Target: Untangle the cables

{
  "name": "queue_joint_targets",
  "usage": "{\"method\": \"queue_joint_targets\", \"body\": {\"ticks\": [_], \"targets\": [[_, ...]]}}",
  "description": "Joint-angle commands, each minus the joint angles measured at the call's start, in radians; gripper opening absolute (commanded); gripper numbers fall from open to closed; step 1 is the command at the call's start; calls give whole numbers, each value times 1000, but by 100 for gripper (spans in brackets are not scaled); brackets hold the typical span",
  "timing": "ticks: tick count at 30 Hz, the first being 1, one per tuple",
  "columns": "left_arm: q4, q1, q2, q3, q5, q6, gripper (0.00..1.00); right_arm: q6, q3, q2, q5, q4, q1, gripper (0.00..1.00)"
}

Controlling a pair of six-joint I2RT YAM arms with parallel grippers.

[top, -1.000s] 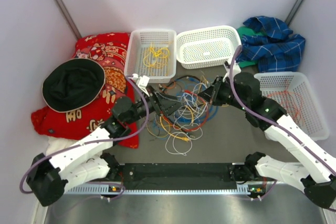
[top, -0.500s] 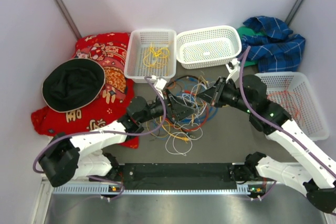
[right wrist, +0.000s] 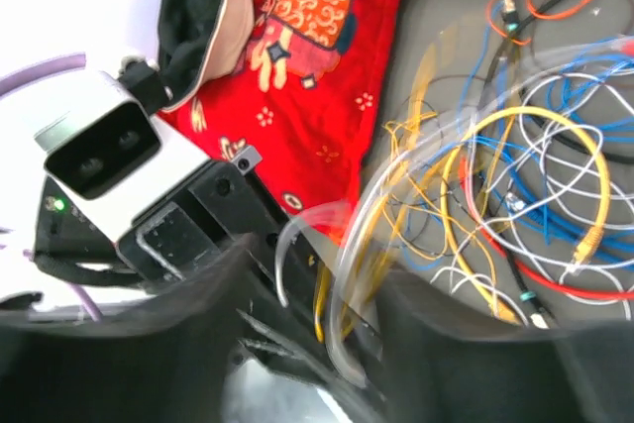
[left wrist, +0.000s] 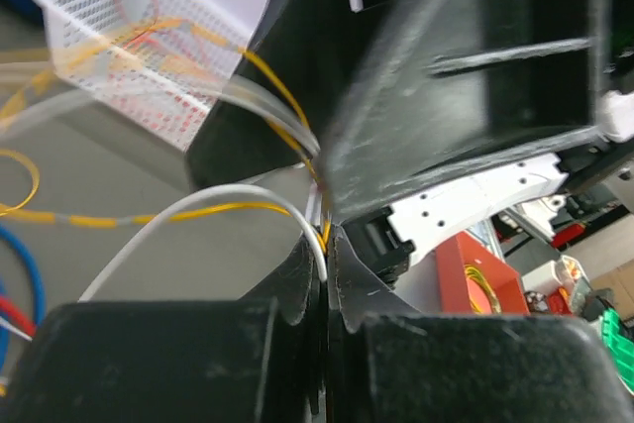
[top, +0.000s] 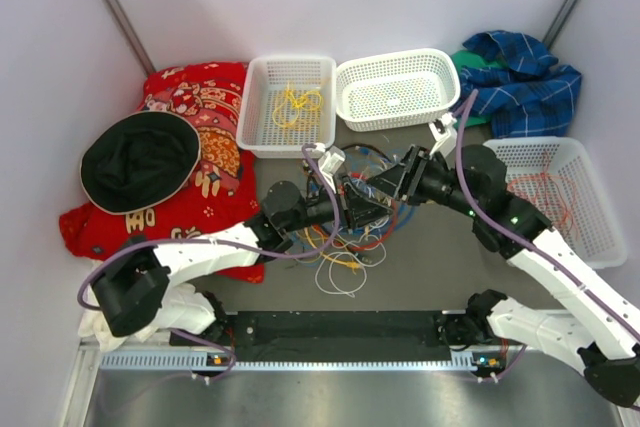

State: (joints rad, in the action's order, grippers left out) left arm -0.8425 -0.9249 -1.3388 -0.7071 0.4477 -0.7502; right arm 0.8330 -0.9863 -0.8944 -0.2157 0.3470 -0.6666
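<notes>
Top: cables (top: 350, 232) sit in a tangled pile mid-tabletop (top: 440, 267), between both arms. Left pincer (top: 368, 209) and right pincer (top: 398, 179) meet nearly tip to tip over the pile's far side. More yellow strands lie in the far-left white basket (top: 262, 107).

Left wrist: left pincer (left wrist: 325, 245) is clamped tight on a white cable (left wrist: 178, 215) and a yellow cable (left wrist: 119, 217), both pinched at the tips.

Right wrist: right pincer (right wrist: 327, 334) is parted, with blurred yellow and white strands running through the gap. The rest of the pile lies on the tabletop beside a red cloth (right wrist: 317, 76).
</notes>
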Motion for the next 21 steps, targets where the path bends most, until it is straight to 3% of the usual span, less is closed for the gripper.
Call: {"method": "queue_joint_targets", "body": {"ticks": [1, 5, 11, 15, 21], "targets": [[155, 1, 88, -52, -58, 87, 0, -75, -75, 64, 99, 76, -11, 75], [423, 3, 214, -81, -157, 207, 0, -143, -164, 100, 206, 174, -10, 94], [791, 3, 299, -218, -326, 351, 0, -207, -203, 121, 288, 250, -10, 96], [910, 3, 291, -319, -301, 413, 0, -174, -167, 97, 243, 187, -10, 93], [896, 3, 305, -302, -274, 405, 0, -66, -135, 23, 131, 29, -11, 72]]}}
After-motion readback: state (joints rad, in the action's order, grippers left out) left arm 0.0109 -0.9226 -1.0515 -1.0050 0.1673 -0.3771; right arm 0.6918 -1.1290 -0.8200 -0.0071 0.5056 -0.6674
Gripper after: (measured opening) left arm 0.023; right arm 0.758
